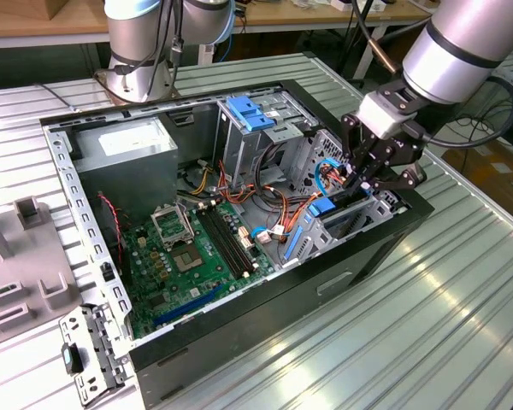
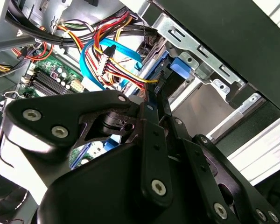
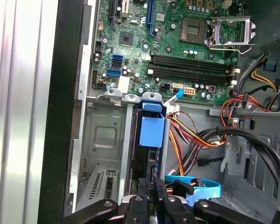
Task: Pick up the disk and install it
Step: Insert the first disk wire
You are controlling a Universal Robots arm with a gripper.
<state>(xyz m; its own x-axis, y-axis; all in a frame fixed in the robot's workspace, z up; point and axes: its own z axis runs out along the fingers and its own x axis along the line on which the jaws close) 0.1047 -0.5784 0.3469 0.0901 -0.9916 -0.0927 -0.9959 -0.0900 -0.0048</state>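
Case (image 1: 265,295) of an open black desktop tower lies on its side on the ribbed metal surface (image 1: 445,316), motherboard (image 1: 197,252) exposed, with a grey power supply box (image 1: 128,149) at the far corner and a blue-topped drive cage (image 1: 252,115) beside it. Arm (image 1: 462,43) reaches in from the exterior view's right, its gripper (image 1: 368,175) down at the lower drive bay (image 3: 102,140) near the case front.

Step in hand, as I judge it: seating the disk (image 3: 151,135) in its slot (pickup looks done). The disk stands on edge inside the bay, just beside the empty sheet-metal compartment; blue carrier rail and tab face out, silver body mostly hidden.

Jaws look closed on the disk's near edge in both wrist views, fingers together around the thin dark rim.

Red, orange and blue cables (image 2: 112,63) crowd close by; the push home calls for a straight line along the rails.
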